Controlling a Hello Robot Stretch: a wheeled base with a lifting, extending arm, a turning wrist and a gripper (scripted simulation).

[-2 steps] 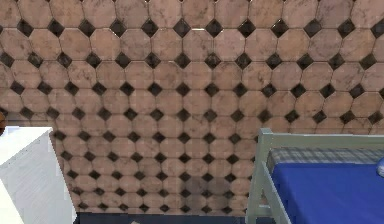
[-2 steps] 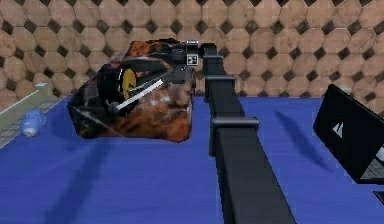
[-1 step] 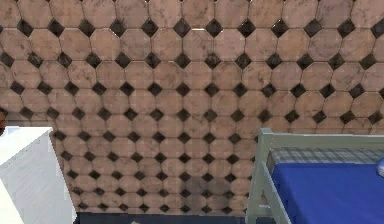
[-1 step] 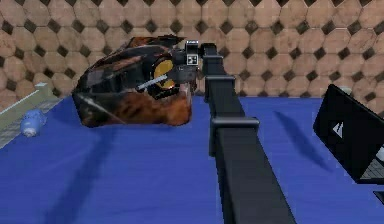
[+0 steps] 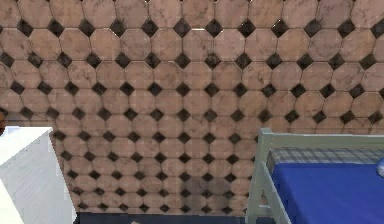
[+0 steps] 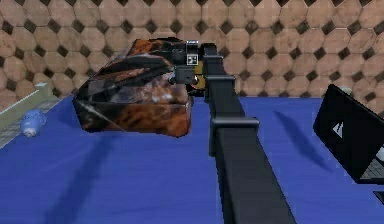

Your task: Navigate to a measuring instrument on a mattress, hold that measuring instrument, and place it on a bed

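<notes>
Arm (image 6: 240, 150) runs up from the arm side view's bottom edge, out over a blue mattress (image 6: 120, 180), w/ the white marker squares (image 6: 190, 58) at its far end hard by a big brown-and-orange mottled lump (image 6: 135, 92), prob. a bag or cushion, lying on that mattress. Its end effector (image 6: 182, 62) sits dark against the lump, so can't tell if it's grasping anything or free. The measuring instrument isn't identifiable for sure. A yellow bit (image 6: 201, 69) just beside the arm's tip is my best guess. A pale-blue thing (image 6: 33, 123) lies well apart, near the mattress's left side by the bed frame (image 6: 30, 100). Laptop (image 6: 350, 130), lid up, stands at the view's right edge, near the arm. Forward view: tiled wall (image 5: 190, 80), white cabinet (image 5: 25, 175) bottom left, bed (image 5: 262, 170) w/ blue top bottom right. Risks, as I judge: target is hard to tell from the lump, so a grasp could catch the lump instead, or push the yellow bit under it. A weak hold on retract could drop it. Any base turn could swing the arm into the laptop.
</notes>
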